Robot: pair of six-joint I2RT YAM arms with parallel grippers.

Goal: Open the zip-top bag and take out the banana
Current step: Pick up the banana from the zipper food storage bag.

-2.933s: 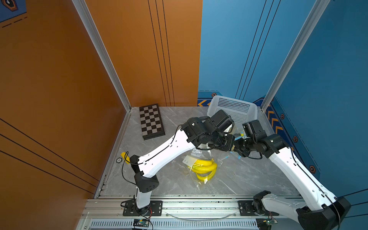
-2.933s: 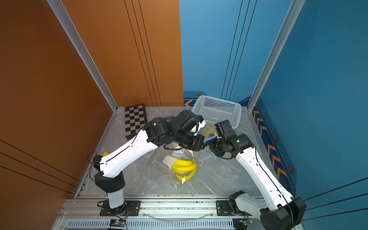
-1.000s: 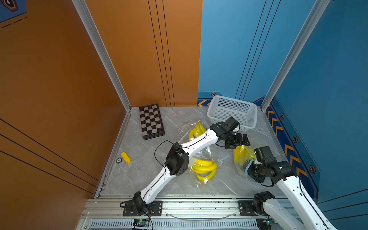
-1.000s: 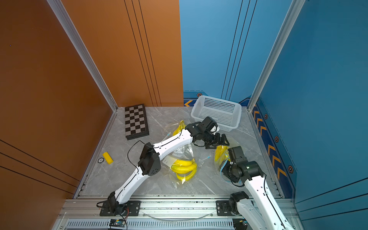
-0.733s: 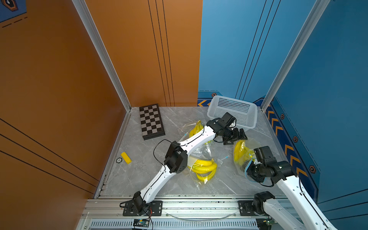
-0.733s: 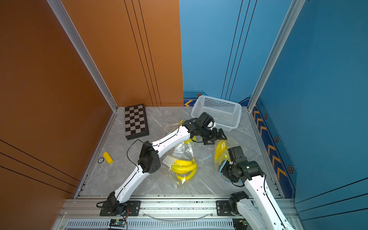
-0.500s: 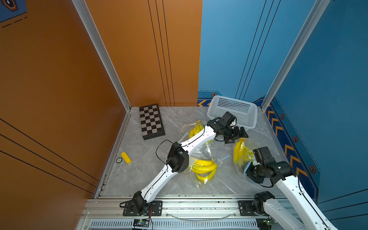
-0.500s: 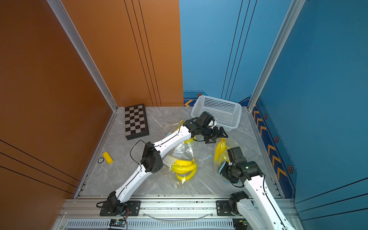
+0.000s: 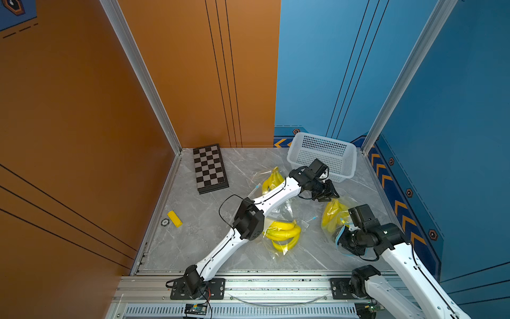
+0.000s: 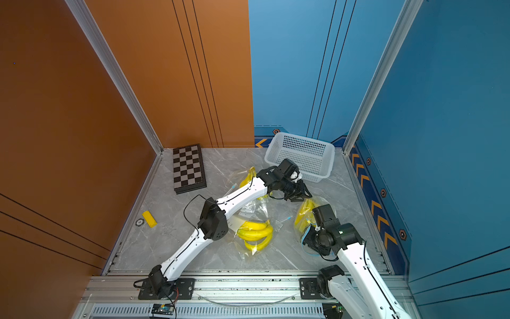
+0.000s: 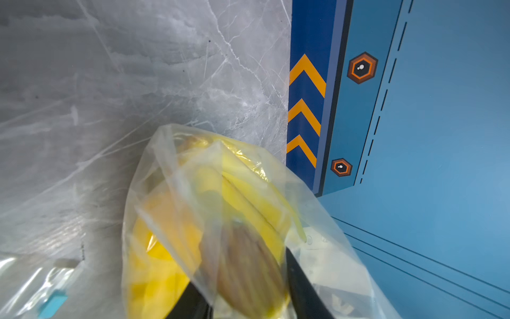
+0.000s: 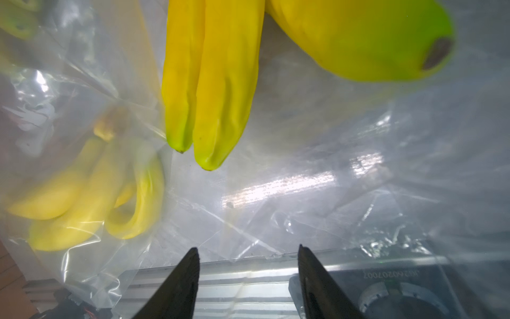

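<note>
Left end effector [image 11: 238, 266] closing on banana [image 11: 242, 196] through zip-top bag [image 11: 165, 154]; right end effector [image 12: 247, 247] (jaws apart) grip unclear.

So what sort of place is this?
Probably a robot test cell: orange panels and blue panels on aluminium posts, a marble-look tabletop, and the left arm and right arm bolted to a front rail.
</note>
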